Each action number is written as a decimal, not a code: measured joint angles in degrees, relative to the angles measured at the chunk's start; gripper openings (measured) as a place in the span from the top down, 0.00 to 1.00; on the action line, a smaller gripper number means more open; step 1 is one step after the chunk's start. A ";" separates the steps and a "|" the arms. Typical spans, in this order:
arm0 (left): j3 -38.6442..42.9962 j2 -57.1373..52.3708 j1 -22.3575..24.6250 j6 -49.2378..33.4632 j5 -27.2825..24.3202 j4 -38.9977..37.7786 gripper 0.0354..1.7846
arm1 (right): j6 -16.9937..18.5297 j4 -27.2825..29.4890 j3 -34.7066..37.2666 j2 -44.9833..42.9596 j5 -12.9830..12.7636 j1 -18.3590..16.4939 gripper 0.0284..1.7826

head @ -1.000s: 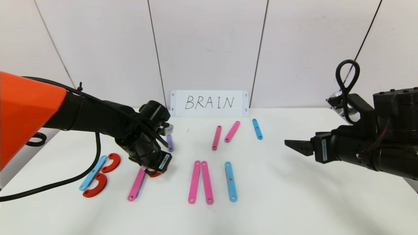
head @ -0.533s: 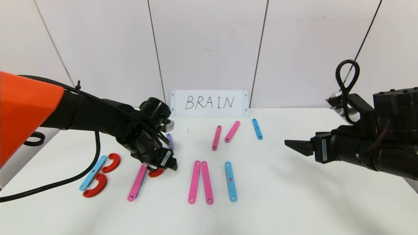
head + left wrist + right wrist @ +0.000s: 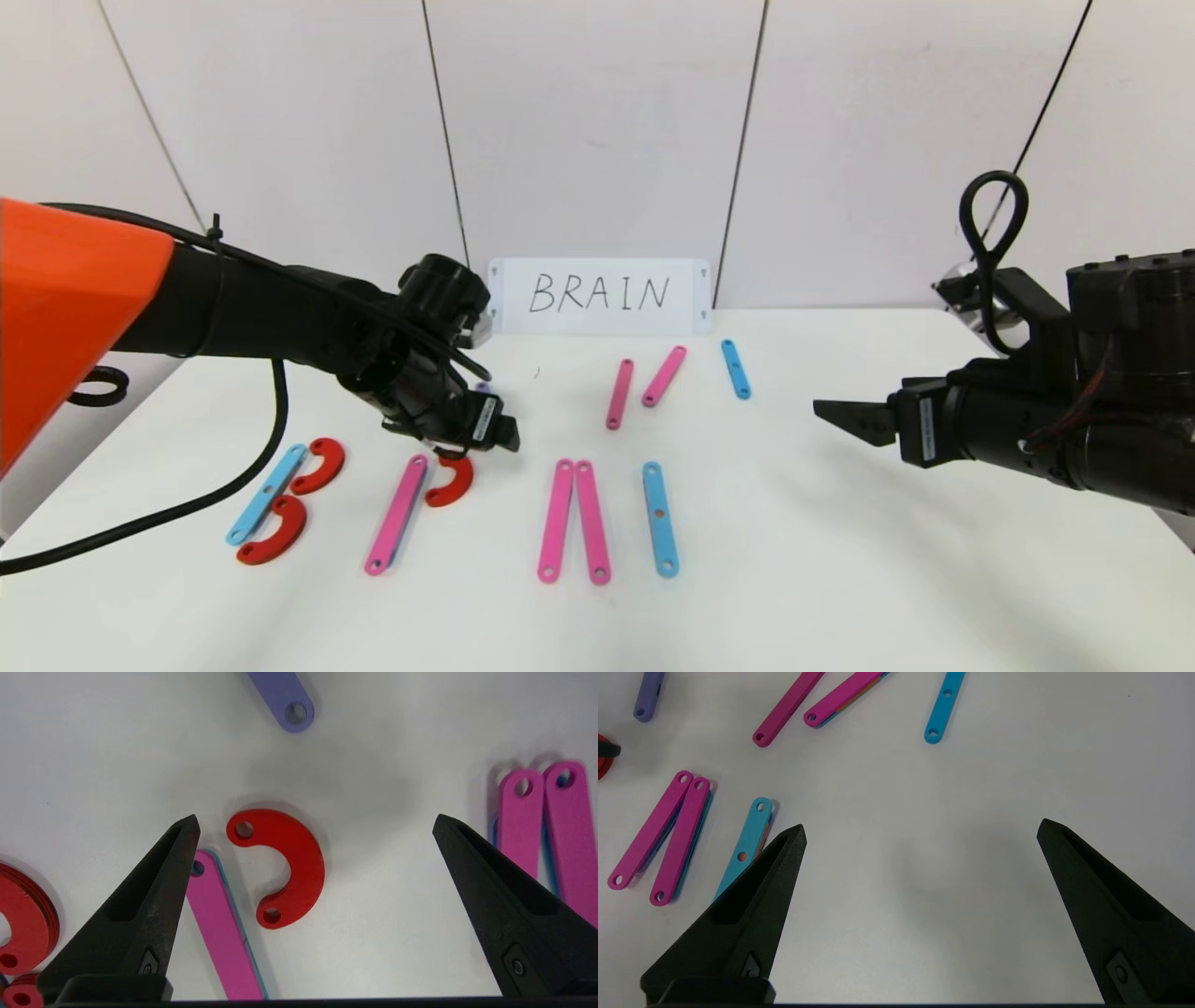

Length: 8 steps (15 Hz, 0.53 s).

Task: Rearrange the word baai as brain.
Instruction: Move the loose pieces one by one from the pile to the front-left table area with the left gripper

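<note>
Red half-ring (image 3: 451, 481) lies under the wide-open, empty left gripper (image 3: 485, 434); a careless exit could nudge it askew.

A white card (image 3: 598, 296) — lettered BRAIN in black — is propped against the panelled wall (image 3: 597, 131) at the far edge of the white table (image 3: 840, 560).

My letters lie flat on the white bench (image 3: 840, 579): a blue strip (image 3: 266, 494) with two red half-rings (image 3: 317, 466) touching it makes the B on my left. Next, a pink strip (image 3: 396, 514) has one red half-ring (image 3: 451, 481) just beside its far end. Then come two pink strips (image 3: 572, 521) side by side and a blue strip (image 3: 659, 518), with two short pink strips (image 3: 642, 385), a short blue one (image 3: 735, 369) and a purple one (image 3: 282, 697) lying farther back.
</note>
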 joint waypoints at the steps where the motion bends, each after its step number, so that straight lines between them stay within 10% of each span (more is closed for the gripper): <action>1: -1.45 0.66 0.02 -2.90 1.30 -0.66 0.02 | -0.02 -0.02 0.00 0.00 0.00 0.00 0.03; 8: -11.92 8.87 0.13 -17.48 13.64 -0.91 0.02 | -0.02 0.00 0.00 0.10 -0.01 0.01 0.03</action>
